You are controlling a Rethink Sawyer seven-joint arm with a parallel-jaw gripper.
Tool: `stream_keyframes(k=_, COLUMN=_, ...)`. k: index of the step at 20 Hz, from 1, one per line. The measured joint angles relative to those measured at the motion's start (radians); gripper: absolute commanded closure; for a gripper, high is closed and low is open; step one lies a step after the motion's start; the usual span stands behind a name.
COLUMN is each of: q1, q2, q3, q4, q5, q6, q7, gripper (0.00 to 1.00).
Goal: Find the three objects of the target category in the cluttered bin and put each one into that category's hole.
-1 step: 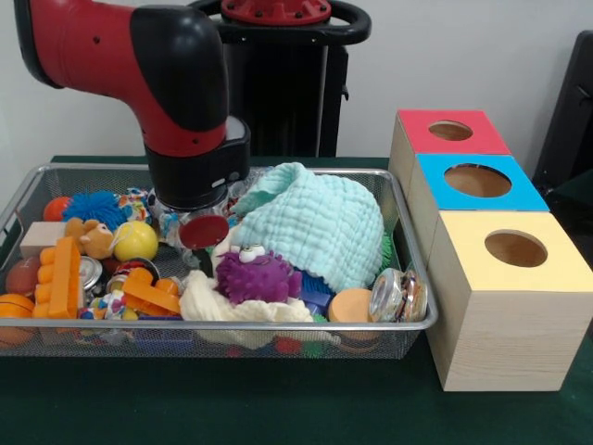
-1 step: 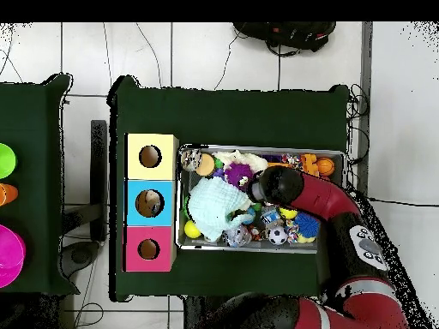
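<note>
A wire mesh bin (image 1: 408,326) holds a heap of toys and cloths. My gripper (image 1: 197,221) is down inside the bin's left-middle part, under the black wrist, just left of a pale green cloth (image 1: 320,222). Clutter hides its tip, and a red disc (image 1: 205,232) shows right at it. A purple spiky toy (image 1: 258,276) with eyes lies in front of the cloth. To the bin's right stand three wooden boxes with round holes: a red-topped box (image 1: 451,132), a blue-topped box (image 1: 477,181) and a yellow-topped box (image 1: 515,248). In the overhead view the arm (image 2: 283,184) covers the gripper.
Left of the gripper lie a yellow ball (image 1: 135,239), a blue spiky ball (image 1: 95,208), a small teddy bear (image 1: 93,238) and orange bricks (image 1: 63,276). Metal tins (image 1: 398,295) and an orange lid (image 1: 350,304) sit at the front right. A cream cloth (image 1: 232,306) lies in front.
</note>
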Motion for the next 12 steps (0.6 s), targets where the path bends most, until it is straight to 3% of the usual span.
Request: stream_keyframes(k=12, q1=-0.018, q2=0.019, q3=0.007, q4=-0.040, q5=0.001, q6=0.052, q7=0.000, gripper=0.00)
